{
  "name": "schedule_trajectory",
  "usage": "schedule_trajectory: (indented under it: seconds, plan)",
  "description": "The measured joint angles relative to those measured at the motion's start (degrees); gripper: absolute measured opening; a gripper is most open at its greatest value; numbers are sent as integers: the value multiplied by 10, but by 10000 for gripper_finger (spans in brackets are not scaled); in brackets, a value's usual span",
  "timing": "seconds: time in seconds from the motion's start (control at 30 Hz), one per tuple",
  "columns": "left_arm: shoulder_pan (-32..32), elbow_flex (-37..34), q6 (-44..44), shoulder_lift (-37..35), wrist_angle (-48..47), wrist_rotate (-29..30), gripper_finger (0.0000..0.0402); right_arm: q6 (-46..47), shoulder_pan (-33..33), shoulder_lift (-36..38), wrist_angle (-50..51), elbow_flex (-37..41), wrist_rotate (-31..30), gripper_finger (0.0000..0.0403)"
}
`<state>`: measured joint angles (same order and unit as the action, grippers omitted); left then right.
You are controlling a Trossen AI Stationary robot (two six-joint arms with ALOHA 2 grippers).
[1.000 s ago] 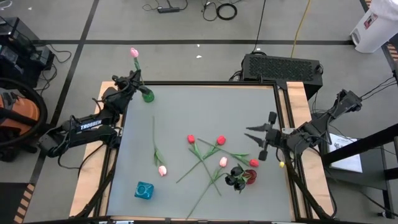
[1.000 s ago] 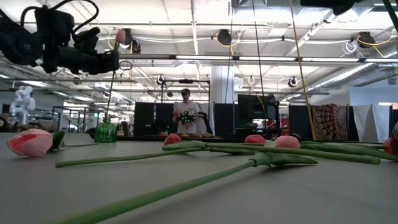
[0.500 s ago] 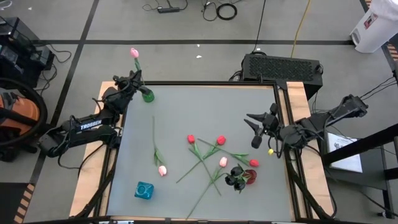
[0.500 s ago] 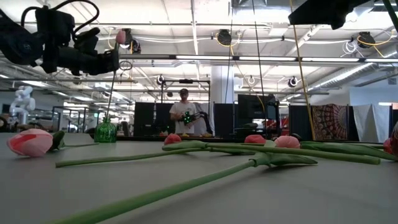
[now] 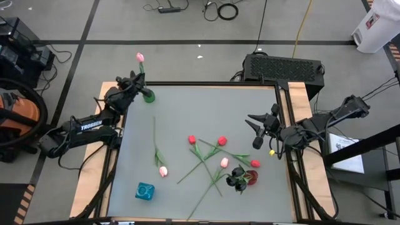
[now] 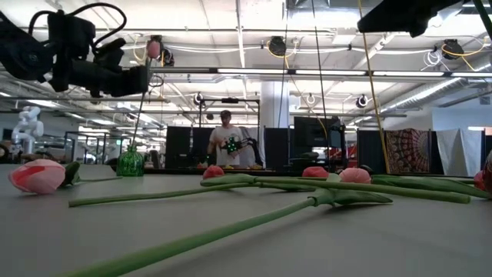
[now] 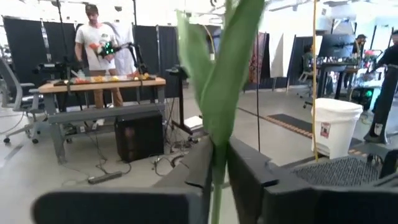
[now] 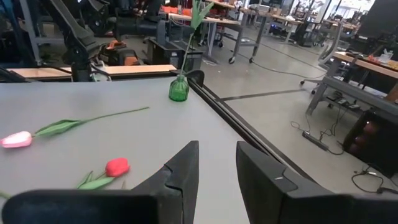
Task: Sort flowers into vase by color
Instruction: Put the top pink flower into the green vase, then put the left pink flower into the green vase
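A pink tulip (image 5: 140,57) stands with its stem in the green vase (image 5: 148,96) at the table's far left corner. My left gripper (image 5: 134,80) is level beside it, above the vase, its fingers a little apart on either side of the stem (image 7: 217,168). My right gripper (image 5: 254,130) hovers open over the table's right side with nothing between its fingers. Loose on the table lie a pink tulip (image 5: 162,170), red tulips (image 5: 192,139) (image 5: 222,140) (image 5: 255,164), another pink one (image 5: 224,162) and black ones (image 5: 236,178). My left gripper has the standing pink tulip's stem (image 7: 217,180) between its two fingers, just below the leaves (image 7: 217,74). The fingers come level from the table's left and lie across the upright stem. Whether they touch it, I cannot tell.
A blue vase (image 5: 145,191) stands near the front left. A red glass vase (image 5: 252,178) sits beside the black tulips at the front right. The crossed stems fill the table's middle right. A person (image 6: 225,138) stands in the room beyond the table.
The pink tulip in the green vase has tipped, its head swinging a little toward the table's right while its foot stays in the vase. My right gripper has swung toward the far edge and turned, then kept still.
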<state>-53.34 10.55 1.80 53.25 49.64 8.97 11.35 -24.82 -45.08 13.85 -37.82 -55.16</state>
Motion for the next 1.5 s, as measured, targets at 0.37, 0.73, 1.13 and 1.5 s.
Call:
schedule_trajectory:
  seconds: [0.37, 0.73, 1.13, 1.5]
  plan:
    - [0, 0, -1, 0, -11, 0, 134, 0, 0, 0, 13, 0, 0, 98]
    - [18, 0, 0, -9, -12, 0, 135, 0, 0, 0, 14, 0, 0, 98]
    - [72, 0, 0, -90, -82, -7, 135, 0, 0, 0, 15, 0, 0, 98]
    - [118, 0, 0, -173, -192, -172, 135, 0, 0, 0, 15, 0, 0, 98]
